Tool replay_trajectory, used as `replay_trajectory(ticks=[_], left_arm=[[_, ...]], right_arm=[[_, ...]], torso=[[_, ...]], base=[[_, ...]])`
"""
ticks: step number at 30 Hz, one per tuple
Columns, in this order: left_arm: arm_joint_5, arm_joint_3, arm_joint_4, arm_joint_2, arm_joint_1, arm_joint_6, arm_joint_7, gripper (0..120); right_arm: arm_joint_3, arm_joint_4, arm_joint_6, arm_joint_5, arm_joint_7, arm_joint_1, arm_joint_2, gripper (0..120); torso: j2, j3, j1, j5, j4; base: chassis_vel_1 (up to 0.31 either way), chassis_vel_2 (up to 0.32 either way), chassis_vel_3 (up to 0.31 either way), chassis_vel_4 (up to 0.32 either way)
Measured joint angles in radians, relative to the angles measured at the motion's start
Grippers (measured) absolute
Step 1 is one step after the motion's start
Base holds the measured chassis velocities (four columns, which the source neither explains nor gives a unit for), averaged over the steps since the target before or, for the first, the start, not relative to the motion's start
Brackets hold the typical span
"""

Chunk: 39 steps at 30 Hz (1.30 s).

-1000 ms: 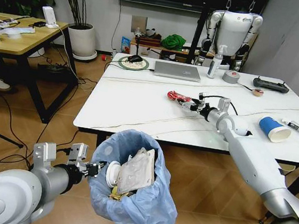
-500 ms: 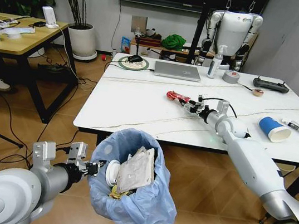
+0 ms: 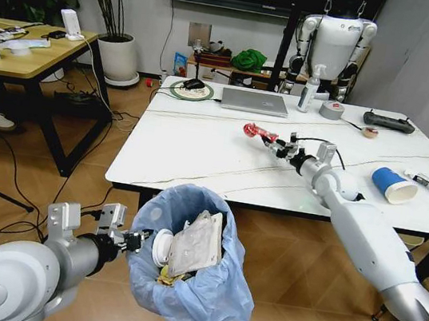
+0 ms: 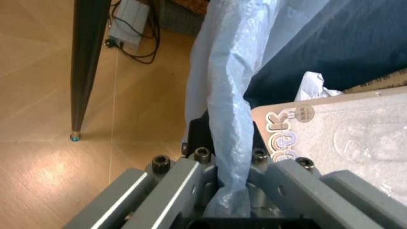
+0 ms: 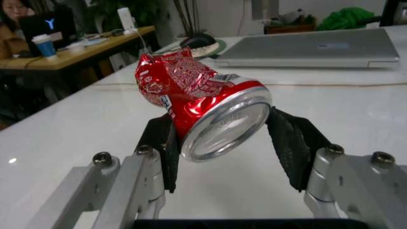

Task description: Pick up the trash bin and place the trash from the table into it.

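Holding a crushed red can [image 5: 202, 112] between its pads, the right gripper [image 3: 280, 145] sits above the table [image 3: 199, 154], near the middle of the white top. The right wrist view confirms the grasp: both black pads press the can's flanks, its silver end facing the camera, and it appears clear of the surface. Judged from this, the can is being carried as trash toward the bin.

The bin [image 3: 194, 256], lined with a light-blue bag, hangs off the floor in front of the table's near edge, so that litter can be dropped in from the table. The left gripper [image 3: 131, 241] is clamped on its rim; the left wrist view shows bag film [image 4: 230, 119] pinched between the fingers. A flat cardboard piece [image 3: 195, 244] already stands inside.

A blue cup [image 3: 393, 186] lies on its side further right on the table, untouched.

Not determinable: the bin's lower contents, hidden by the cardboard, and the bin's base, covered by the bag.
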Motion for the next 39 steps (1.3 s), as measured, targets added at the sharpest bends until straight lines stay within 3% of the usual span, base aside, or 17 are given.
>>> replay_trajectory(ticks=[11, 24, 39], left_arm=[[0.002, 0.008, 0.000, 0.000, -0.022, 0.000, -0.006, 0], [0.005, 0.025, 0.000, 0.002, -0.029, 0.000, -0.021, 0], [0.025, 0.039, 0.000, -0.004, -0.009, 0.000, -0.026, 0]], right_arm=[[0.020, 0.431, -0.030, 0.126, 0.034, -0.113, -0.158, 43], [0.036, 0.777, -0.054, 0.226, 0.037, -0.170, -0.306, 43], [0.041, 0.950, -0.063, 0.219, 0.007, -0.236, -0.414, 43]], torso=[[0.000, 0.000, 0.000, -0.0001, -0.0002], [0.000, 0.000, 0.000, -0.0001, 0.0000], [0.000, 0.000, 0.000, -0.0001, -0.0001]], base=[[0.000, 0.000, 0.000, 0.000], [0.000, 0.000, 0.000, 0.000], [0.000, 0.000, 0.000, 0.000]])
